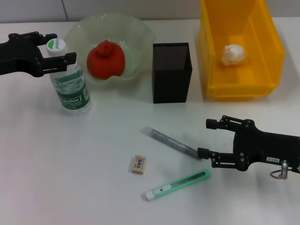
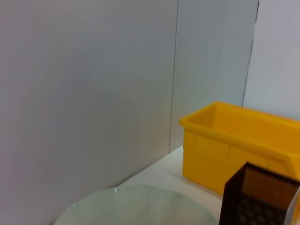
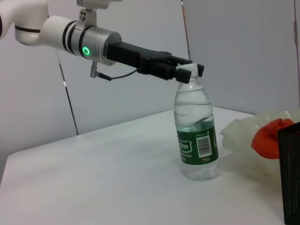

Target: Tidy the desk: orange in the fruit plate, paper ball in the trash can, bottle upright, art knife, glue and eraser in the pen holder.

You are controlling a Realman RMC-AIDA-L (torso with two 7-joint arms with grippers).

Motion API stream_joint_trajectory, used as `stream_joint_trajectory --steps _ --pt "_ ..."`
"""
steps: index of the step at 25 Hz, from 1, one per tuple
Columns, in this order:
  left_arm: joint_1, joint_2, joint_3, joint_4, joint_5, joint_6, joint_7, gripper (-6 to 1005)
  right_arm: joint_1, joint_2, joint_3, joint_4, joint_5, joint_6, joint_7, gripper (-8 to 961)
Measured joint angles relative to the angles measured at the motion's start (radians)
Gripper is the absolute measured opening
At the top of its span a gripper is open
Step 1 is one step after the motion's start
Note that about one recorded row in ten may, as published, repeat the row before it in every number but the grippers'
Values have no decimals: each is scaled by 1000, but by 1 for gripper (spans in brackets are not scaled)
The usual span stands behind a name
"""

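Fingers [image 1: 60, 60] of the left gripper [image 1: 54, 50] sit either side of the white cap of the clear plastic water bottle with a green label [image 1: 71, 86], opening around its neck; the bottle stands upright on the white desk [image 1: 70, 164] beside the pale green wavy glass fruit plate [image 1: 136, 37], which holds the red-orange orange [image 1: 106, 59]. Right of the plate stands the black mesh pen holder [image 1: 171, 72], then the yellow plastic bin [image 1: 241, 47] with the white paper ball [image 1: 234, 54] inside. Nearer, the right gripper [image 1: 206, 139] hangs with fingers spread open just beside the end of the grey glue stick [image 1: 169, 141]; the beige eraser [image 1: 139, 164] and green art knife [image 1: 177, 184] lie close by. From the left wrist, plate rim [image 2: 136, 206], bin [image 2: 234, 145] and holder [image 2: 258, 197] show. From the right wrist, the left gripper [image 3: 185, 70] has its fingers open around the bottle's cap.
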Motion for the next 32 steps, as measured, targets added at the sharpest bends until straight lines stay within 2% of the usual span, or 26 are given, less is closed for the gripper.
stream_joint_trajectory --steps 3,9,11,13,14,16,17,22,24,26,32 --pt "0 0 -6 0 -59 28 3 674 0 0 1 0 0 -1 0 818" --pt "7 4 -39 -2 -280 217 -12 763 5 0 3 0 1 -8 2 818" --pt "10 4 -40 -5 -298 251 -12 777 8 0 3 0 8 -15 9 818" --pt "17 5 -42 -29 -338 364 -6 791 13 -1 4 -1 14 -27 19 818" --pt "18 10 -43 -77 -342 434 12 791 16 -2 4 -3 17 -33 25 818" --pt "22 20 -39 -169 -337 483 68 792 25 -4 5 -14 18 -53 47 818" --pt "24 24 -37 -198 -335 494 88 792 30 -6 5 -21 19 -62 62 818" --pt "59 77 6 -432 -328 497 351 786 47 -9 1 -82 20 -105 156 818" --pt "73 88 16 -487 -308 486 446 786 55 -9 -1 -114 20 -125 201 817" --pt "83 88 18 -520 -268 464 521 786 65 -11 -3 -138 20 -140 239 817" --pt "92 65 16 -535 -149 379 610 786 111 -26 -12 -178 9 -163 339 817"
